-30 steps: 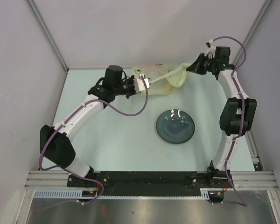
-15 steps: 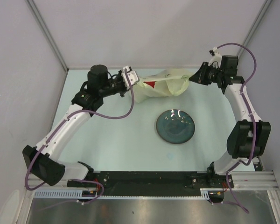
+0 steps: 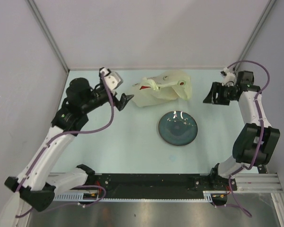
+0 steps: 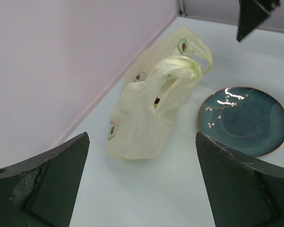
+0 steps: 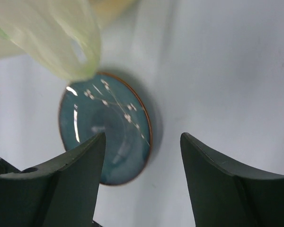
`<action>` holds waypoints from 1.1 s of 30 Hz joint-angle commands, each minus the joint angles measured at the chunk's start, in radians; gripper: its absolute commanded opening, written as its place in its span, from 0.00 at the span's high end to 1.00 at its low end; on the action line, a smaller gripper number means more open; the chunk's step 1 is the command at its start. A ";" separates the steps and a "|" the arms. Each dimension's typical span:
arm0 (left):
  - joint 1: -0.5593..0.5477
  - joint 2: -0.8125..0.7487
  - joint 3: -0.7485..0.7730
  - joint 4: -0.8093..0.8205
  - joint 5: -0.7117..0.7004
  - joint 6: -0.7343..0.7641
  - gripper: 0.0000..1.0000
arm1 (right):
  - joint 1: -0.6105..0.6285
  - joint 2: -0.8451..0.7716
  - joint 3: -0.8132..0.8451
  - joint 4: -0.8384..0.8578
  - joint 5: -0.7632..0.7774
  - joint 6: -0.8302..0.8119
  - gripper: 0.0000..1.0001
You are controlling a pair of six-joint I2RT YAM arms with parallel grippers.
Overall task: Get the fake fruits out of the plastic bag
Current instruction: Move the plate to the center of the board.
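The plastic bag [image 3: 162, 89], pale yellow-green and crinkly, lies slumped on the table at the back centre, with its handles bunched on top [image 4: 177, 71]. The fake fruits are almost hidden inside it; only a red patch [image 3: 144, 87] and a bit of yellow show through the film. My left gripper [image 3: 121, 91] hangs just left of the bag, its jaws wide open and empty [image 4: 142, 138]. My right gripper [image 3: 213, 94] is to the right of the bag, apart from it, open with nothing between its fingers [image 5: 143, 137]. A corner of the bag [image 5: 47, 38] reaches into the right wrist view.
A dark blue-green round plate [image 3: 178, 127] sits in front of the bag, near its right end [image 4: 246, 120], and below the right gripper [image 5: 104, 132]. Grey walls close the table at the back and on both sides.
Both grippers have opened and let go of the bag, which has dropped onto the table. The left arm has drawn back to the left, the right arm to the right.
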State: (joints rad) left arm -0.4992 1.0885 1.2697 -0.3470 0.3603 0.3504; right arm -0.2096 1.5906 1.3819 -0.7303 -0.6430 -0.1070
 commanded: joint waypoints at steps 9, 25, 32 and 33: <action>0.121 -0.061 -0.086 0.026 -0.138 -0.256 0.00 | 0.099 0.239 -0.115 0.003 0.040 -0.234 0.32; 0.309 -0.085 -0.107 0.025 -0.026 -0.301 0.00 | 0.453 0.416 -0.087 -0.064 0.023 -0.361 0.77; 0.315 -0.107 -0.144 0.036 -0.011 -0.301 0.00 | 0.645 0.405 -0.121 -0.023 -0.021 -0.222 0.78; 0.315 -0.108 -0.150 0.036 -0.006 -0.303 0.00 | 0.650 0.405 -0.121 0.017 -0.026 -0.198 0.79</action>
State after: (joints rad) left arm -0.1944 1.0035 1.1404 -0.3439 0.3222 0.0532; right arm 0.3790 1.9789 1.2827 -0.7536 -0.6765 -0.3779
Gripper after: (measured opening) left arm 0.996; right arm 0.277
